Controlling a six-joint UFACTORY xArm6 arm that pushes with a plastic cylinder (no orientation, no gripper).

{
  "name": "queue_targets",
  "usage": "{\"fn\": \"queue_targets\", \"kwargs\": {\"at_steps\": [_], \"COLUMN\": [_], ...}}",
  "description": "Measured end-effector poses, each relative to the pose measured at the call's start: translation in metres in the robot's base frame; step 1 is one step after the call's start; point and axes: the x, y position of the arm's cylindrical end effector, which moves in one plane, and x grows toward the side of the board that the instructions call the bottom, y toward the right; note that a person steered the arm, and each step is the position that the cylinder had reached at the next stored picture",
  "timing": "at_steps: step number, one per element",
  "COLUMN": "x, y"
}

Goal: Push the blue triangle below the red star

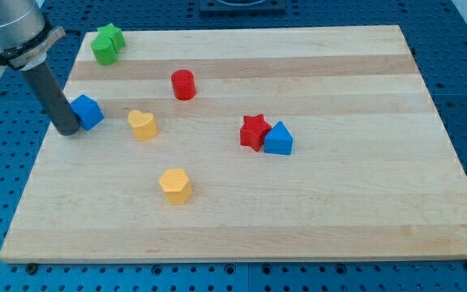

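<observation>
Two blue blocks sit on the board: my tip (pixel 67 130), a bare rod gripping nothing, touches the blue cube (pixel 87 111), while the blue triangle (pixel 279 139) hugs the red star (pixel 254 131)'s right side, seemingly awaiting a nudge down-left.

we find no readable text, labels, brands, numbers or signs anywhere in the view. the wooden board (pixel 242 203) carries plain grain only, no print. the coloured blocks lying on that board show bare faces, no letters or digits. the blue perforated surface around the board has holes only, no markings. the dark rod at the board's left edge shows no legible label.
</observation>
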Motion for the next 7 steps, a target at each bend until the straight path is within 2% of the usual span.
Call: {"fn": "queue_targets", "kwargs": {"at_steps": [1, 2, 5, 6, 7], "x": [0.013, 0.045, 0.088, 0.086, 0.044], "y": [0.017, 0.055, 0.272, 0.355, 0.403]}}
